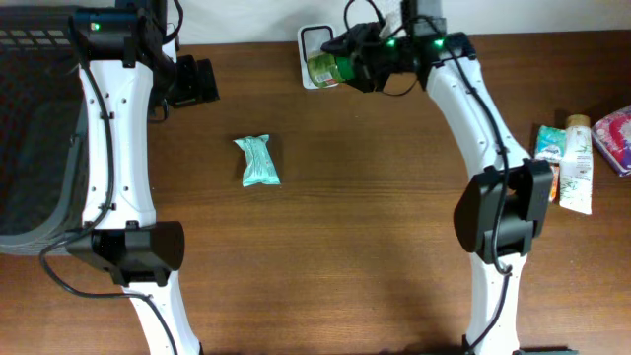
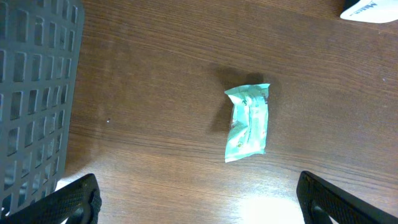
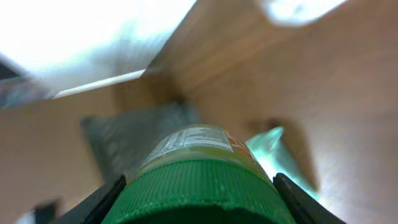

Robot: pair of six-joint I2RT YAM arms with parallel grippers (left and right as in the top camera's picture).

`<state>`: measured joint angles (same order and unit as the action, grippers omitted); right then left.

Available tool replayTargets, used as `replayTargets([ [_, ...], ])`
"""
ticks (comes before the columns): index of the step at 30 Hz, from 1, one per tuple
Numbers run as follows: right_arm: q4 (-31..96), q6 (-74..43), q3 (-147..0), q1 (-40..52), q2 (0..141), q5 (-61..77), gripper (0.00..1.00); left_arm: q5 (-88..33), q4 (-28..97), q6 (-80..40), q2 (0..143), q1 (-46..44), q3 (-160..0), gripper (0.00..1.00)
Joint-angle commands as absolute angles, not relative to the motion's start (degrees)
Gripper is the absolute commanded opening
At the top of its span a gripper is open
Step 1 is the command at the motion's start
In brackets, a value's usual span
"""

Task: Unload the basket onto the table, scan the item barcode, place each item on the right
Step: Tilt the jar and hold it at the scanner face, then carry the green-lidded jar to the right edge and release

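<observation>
A: How does the right arm [image 1: 480,116] sit?
B: Stretched to the table's [image 1: 394,247] far edge, wrist turned sideways. The left arm [image 1: 116,128] reaches far too, and the left gripper [image 2: 198,200] is spread wide and empty.
A: And the right gripper [image 3: 196,198]?
B: Clamped on the green-capped bottle [image 1: 321,69], holding it over the white device [image 1: 310,39].

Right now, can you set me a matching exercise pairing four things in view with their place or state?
Things:
1 green-capped bottle
2 mint packet
3 grey basket
4 left gripper

States:
A open, holding nothing
B far left of the overhead view
C clamped in the right gripper
D lying loose on the table

Pairs: 1-C, 2-D, 3-B, 4-A.
</observation>
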<state>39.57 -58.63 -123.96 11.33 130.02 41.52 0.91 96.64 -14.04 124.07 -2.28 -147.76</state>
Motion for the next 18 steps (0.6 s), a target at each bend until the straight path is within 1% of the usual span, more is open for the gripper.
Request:
replayTargets([
  [1,37.78,-53.63,-125.14,13.63,127.87,20.16,0.56,1.30,96.73,-13.37,123.11,-2.46,-148.11,0.99],
  [3,33.12,-45.32,-125.12,15.84,128.11,9.30,0.57,1.30,96.73,-13.37,123.11,-2.46,-148.11,0.99],
  [5,27.40,-37.32,-125.03,18.09,129.14,2.66,0.57,1.30,96.73,-13.37,123.11,-2.46,-148.11,0.99],
  [7,19.68,-30.37,-125.05,19.88,131.68,0.19,0.57,1.30,96.73,-13.37,123.11,-2.46,-148.11,0.99],
  [8,16.67,-28.67,-125.05,20.23,132.99,0.10,0.57,1.30,96.73,-13.37,123.11,-2.46,-148.11,0.99],
  [11,7.46,-28.69,-125.05,20.18,137.62,-0.34,0.57,1.30,96.73,-13.37,123.11,-2.46,-148.11,0.99],
  [12,4.95,-28.67,-125.05,20.18,138.74,-0.34,0.53,1.30,96.73,-13.37,123.11,-2.46,-148.11,0.99],
  [13,1.93,-28.58,-125.05,20.18,139.94,-0.36,0.53,1.30,96.73,-13.37,123.11,-2.46,-148.11,0.99],
  [16,-6.76,-23.18,-125.05,20.25,142.93,-0.30,0.52,1.30,96.73,-13.37,123.11,-2.46,-148.11,0.99],
  [18,-10.07,-20.51,-125.05,20.23,143.70,-0.69,0.52,1.30,96.73,-13.37,123.11,-2.46,-148.11,0.99],
])
